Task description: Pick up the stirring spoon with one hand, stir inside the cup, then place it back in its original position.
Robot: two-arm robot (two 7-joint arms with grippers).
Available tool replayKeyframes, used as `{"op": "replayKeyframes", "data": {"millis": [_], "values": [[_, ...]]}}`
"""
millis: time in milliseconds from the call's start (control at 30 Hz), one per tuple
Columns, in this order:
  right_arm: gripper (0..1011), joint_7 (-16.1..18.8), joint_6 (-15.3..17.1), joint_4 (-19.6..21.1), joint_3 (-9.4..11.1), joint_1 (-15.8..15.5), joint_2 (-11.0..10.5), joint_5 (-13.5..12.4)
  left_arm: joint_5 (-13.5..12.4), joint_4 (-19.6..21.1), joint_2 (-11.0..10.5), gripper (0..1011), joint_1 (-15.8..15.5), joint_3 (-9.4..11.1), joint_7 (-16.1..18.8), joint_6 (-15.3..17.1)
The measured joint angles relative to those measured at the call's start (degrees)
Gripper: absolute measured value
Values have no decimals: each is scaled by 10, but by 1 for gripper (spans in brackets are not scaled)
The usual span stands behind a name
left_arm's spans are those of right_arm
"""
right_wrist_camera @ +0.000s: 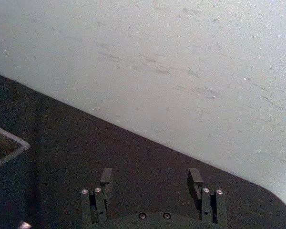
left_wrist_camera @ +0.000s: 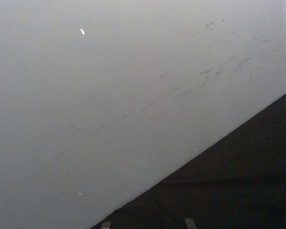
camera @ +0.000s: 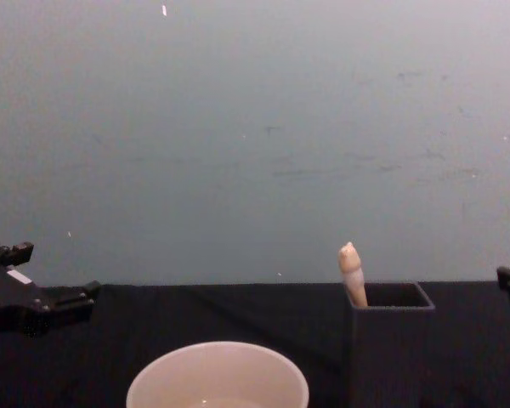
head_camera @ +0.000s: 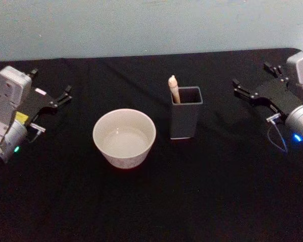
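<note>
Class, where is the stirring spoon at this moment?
In the head view, the spoon stands handle-up in the dark holder, right of centre, just right of the cup.

Laboratory-type robot test bench. Evidence: a table (head_camera: 151, 212) draped to every edge in black cloth and set against a plain pale wall (camera: 255, 127) with scuff marks. Left gripper (head_camera: 50, 83) and right gripper (head_camera: 253, 78) are stationed over the table's left and right edges.
</note>
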State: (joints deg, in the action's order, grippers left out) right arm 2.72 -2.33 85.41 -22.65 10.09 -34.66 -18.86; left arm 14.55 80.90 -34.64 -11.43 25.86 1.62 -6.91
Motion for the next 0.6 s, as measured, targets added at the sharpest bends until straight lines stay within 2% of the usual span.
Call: {"op": "replayKeyframes", "data": {"millis": [267, 600], "values": [[1000, 61, 61, 57, 17, -2, -5, -51, 0, 0, 0, 1001, 0, 0, 0, 0], [1000, 113, 134, 102, 15, 8, -1, -77, 0, 0, 0, 1001, 0, 0, 0, 0]]}}
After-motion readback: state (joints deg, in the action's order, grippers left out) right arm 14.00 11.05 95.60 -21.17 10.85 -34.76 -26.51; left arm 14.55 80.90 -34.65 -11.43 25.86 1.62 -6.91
